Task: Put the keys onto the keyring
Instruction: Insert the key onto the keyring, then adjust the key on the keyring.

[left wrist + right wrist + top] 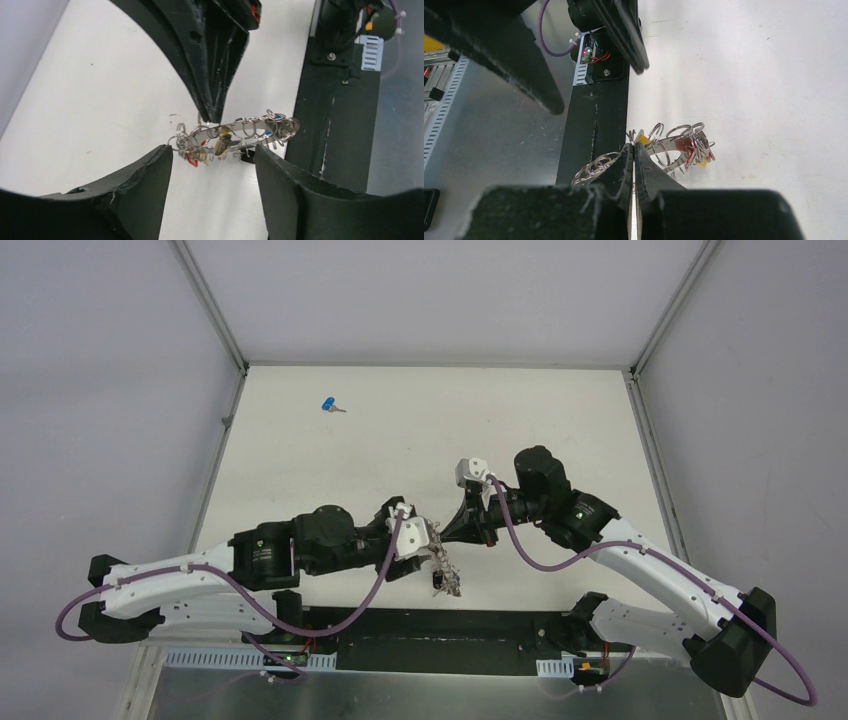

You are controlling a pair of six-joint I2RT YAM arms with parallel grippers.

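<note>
Table: we look down on a white tabletop (420, 430) between grey walls (100, 390).
Left gripper: our left gripper (214, 156) is released, its fingers spread just short of the keyring (240, 131).
Right gripper: our right gripper (634, 150) is clenched on the keyring's rim, near the table's front edge.
Blue key: the blue key (328, 405) lies far back on the left, well apart.

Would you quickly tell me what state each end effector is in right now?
Left end effector: open, just short of the keyring without gripping it.
Right end effector: shut on the keyring's edge.
</note>
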